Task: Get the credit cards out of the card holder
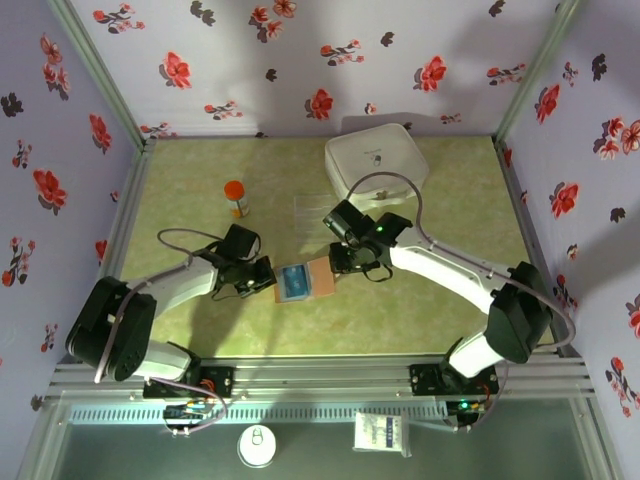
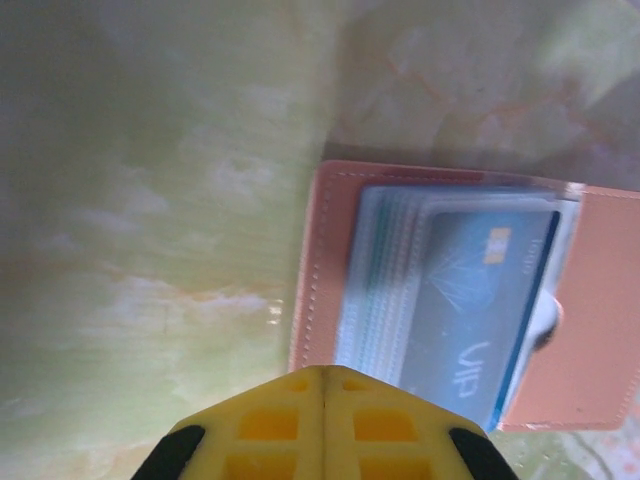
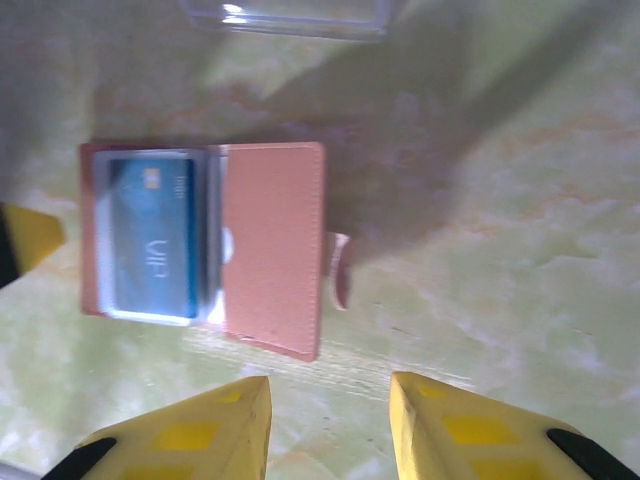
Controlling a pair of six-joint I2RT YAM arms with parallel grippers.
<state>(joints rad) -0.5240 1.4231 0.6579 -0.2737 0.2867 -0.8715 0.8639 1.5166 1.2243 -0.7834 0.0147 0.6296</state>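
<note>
Wallet [image 3: 272, 250] tan leather, open (glossy blue card [image 3: 150, 235] inside) | left tool [image 2: 323, 375] pressed together | right tool [image 3: 330, 385] spread

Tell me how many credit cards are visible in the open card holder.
1: a blue card, face up in the pocket half of the card holder, beside its plain brown flap. Layered edges under it suggest that more cards may be hidden.
</note>
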